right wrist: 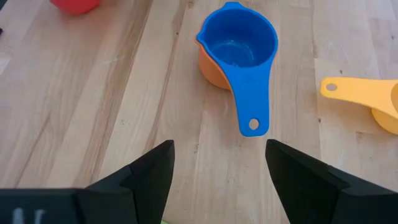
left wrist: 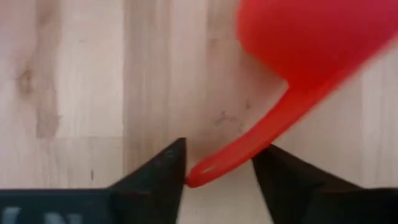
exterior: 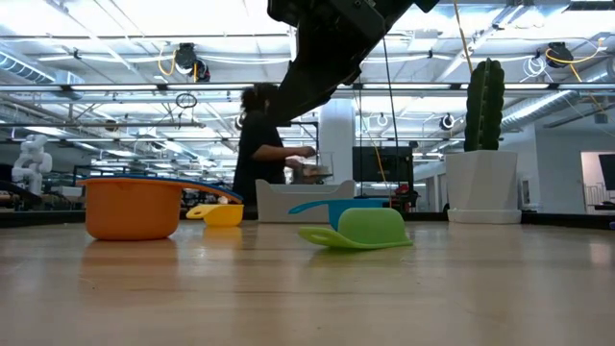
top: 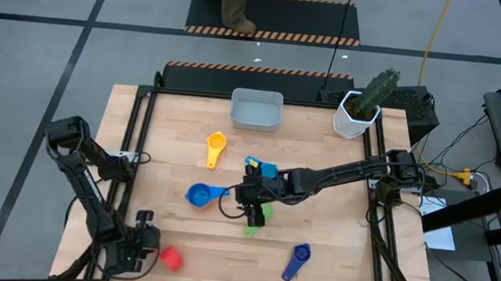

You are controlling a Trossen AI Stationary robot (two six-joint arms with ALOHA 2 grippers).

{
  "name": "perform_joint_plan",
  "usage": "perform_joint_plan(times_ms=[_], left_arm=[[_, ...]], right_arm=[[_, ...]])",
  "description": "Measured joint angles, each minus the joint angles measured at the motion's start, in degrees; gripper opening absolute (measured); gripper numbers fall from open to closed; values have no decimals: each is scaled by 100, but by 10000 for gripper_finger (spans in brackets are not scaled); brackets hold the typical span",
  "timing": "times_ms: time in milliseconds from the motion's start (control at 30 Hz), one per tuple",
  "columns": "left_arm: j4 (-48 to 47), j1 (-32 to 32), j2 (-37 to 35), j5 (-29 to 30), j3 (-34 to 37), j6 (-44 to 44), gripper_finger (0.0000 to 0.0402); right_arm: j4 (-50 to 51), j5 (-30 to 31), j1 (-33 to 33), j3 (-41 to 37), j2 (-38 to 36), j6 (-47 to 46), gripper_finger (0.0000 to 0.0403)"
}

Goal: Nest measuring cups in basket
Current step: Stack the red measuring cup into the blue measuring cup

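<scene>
Seen from above, the left gripper (top: 152, 252) sits low at the near-left corner of the wooden table (top: 332, 248), just beside the red measuring cup (top: 171, 259). Its wrist camera shows the end of the red cup's handle lying between the two dark fingers (left wrist: 158, 174), one fingertip touching the handle tip while the other stands a little off; the jaws are partly apart and have not clamped on the handle. The right arm reaches in from the right side to mid-table, its gripper (top: 251, 215) hovering with the fingers (right wrist: 152, 168) spread wide and empty above bare wood, the green cup (top: 262, 216) just beneath it. Ahead of it the blue cup (right wrist: 239, 46) sits nested inside the orange cup (right wrist: 211, 71), its handle pointing back toward the gripper. The yellow cup (top: 215, 147) lies beyond them toward the far side, and the light blue cup (top: 264, 168) rests close to the right arm at centre. The dark blue cup (top: 298, 258) lies alone near the front edge, right of centre. The light grey-blue basket (top: 256, 110) stands at the far edge of the table with no cup visible in it, and a white pot holding a cactus (top: 362, 109) stands to its right. A person (exterior: 264, 144) is in the room behind the table
</scene>
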State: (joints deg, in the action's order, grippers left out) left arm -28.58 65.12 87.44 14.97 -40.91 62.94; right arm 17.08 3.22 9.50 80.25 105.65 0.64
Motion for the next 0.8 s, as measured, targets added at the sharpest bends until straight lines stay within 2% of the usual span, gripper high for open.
perform_joint_plan(times_ms=[167, 233, 500, 600, 800], left_arm=[[142, -177, 0, -10, 0, -612, 38], [126, -297, -26, -3, 0, -758, 13], [-311, -1044, -659, 153, 2, -1520, 7], [-495, -1338, -1116, 587, 2, -1890, 9], [-522, -1773, -2296, 1783, 2, -2856, 6]], right_arm=[[-4, 2, 0, 0, 0, 0, 244], [-11, 56, 0, 0, 0, 1, 244], [-182, 601, 27, 0, 2, 13, 244], [-298, 721, 72, 0, 2, 109, 244], [-213, 1918, 249, -2, -325, 104, 244]])
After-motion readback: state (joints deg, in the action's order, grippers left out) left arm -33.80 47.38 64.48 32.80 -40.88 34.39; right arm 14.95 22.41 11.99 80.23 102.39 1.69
